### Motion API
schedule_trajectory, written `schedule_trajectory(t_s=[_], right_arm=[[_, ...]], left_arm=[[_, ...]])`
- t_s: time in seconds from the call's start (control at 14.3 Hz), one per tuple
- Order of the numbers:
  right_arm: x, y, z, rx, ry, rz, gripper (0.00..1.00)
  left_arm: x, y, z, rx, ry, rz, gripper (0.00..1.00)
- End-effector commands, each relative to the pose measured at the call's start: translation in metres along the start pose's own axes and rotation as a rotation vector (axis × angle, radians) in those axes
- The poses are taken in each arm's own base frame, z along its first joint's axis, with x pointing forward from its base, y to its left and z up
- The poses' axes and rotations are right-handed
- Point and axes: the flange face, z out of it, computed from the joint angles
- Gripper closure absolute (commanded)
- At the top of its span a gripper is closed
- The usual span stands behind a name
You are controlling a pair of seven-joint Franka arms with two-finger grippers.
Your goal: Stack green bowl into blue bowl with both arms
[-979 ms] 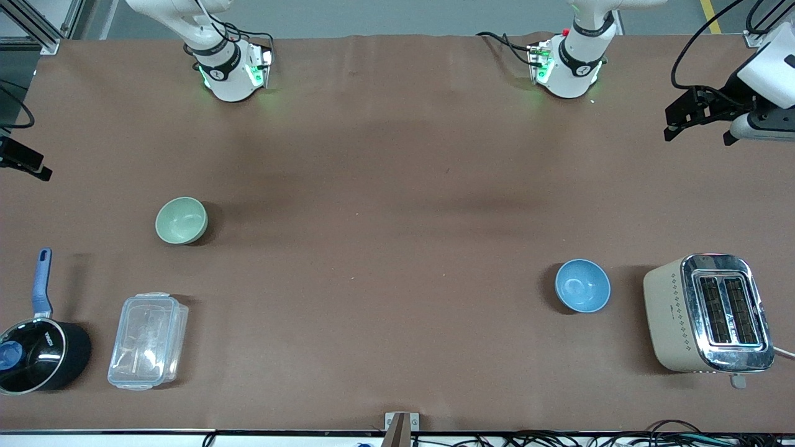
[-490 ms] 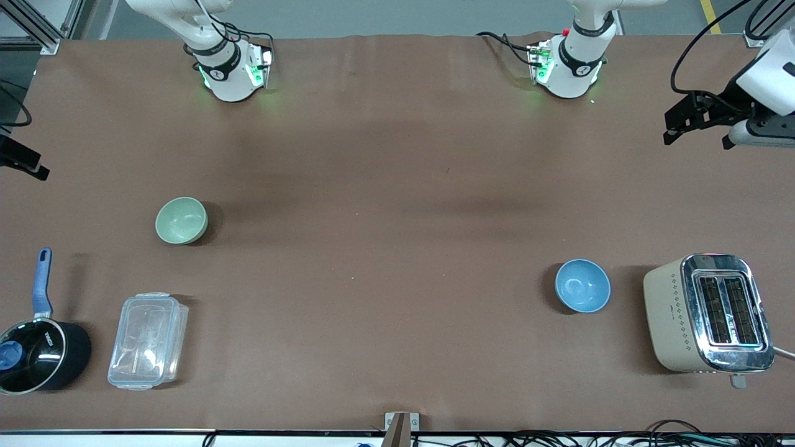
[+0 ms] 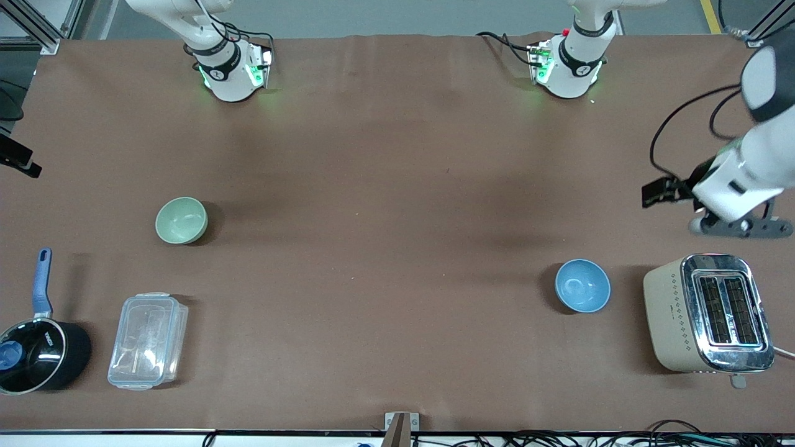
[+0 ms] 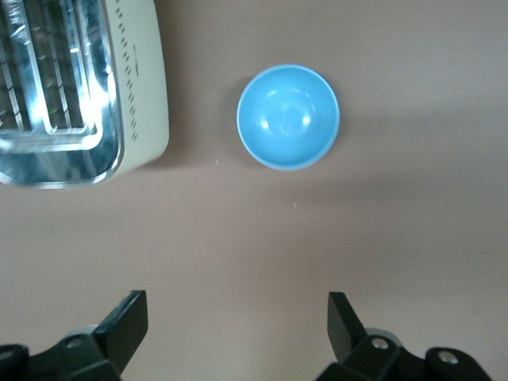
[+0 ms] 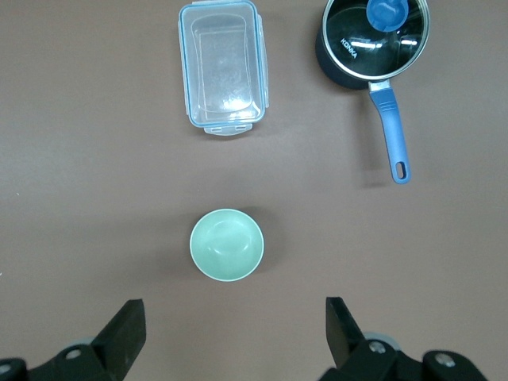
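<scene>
Brown table (image 3: 385, 248) lies mostly bare between the two bowls. The green bowl (image 3: 181, 220) sits toward the right arm's end, with a clear container (image 3: 148, 341) and a black saucepan (image 3: 38, 354) nearer the front camera. The blue bowl (image 3: 582, 285) sits toward the left arm's end, just beside a toaster (image 3: 708, 313). The left gripper (image 4: 238, 321), jaws spread and empty, has swung lower, hanging over bare cloth near the toaster. The right gripper (image 5: 236, 329), also spread, hovers above the green bowl's end.
</scene>
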Motion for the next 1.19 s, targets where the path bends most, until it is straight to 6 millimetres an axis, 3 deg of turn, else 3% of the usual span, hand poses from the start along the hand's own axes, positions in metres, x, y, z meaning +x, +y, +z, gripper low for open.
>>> schedule_trajectory(t_s=[0.0, 0.28, 0.49, 0.63, 0.77, 1.12], right_arm=[[0.0, 0.0, 0.021, -0.007, -0.03, -0.009, 0.0], [0.002, 0.007, 0.083, -0.008, -0.026, 0.001, 0.0], [0.002, 0.018, 0.143, -0.014, -0.032, -0.028, 0.0], [0.002, 0.028, 0.179, -0.013, -0.052, -0.048, 0.0], [0.005, 0.028, 0.213, -0.014, -0.091, -0.055, 0.0], [0.008, 0.03, 0.294, -0.016, -0.215, -0.065, 0.0]], left_arm=[[0.016, -0.01, 0.052, 0.014, 0.031, 0.003, 0.0], [0.034, -0.012, 0.141, 0.008, 0.112, 0.017, 0.0], [0.046, -0.026, 0.19, -0.002, 0.133, -0.003, 0.0], [0.052, -0.024, 0.224, -0.01, 0.123, -0.01, 0.15], [0.056, -0.022, 0.244, -0.015, 0.117, -0.017, 0.29], [0.06, -0.023, 0.271, -0.026, 0.117, -0.027, 0.67]])
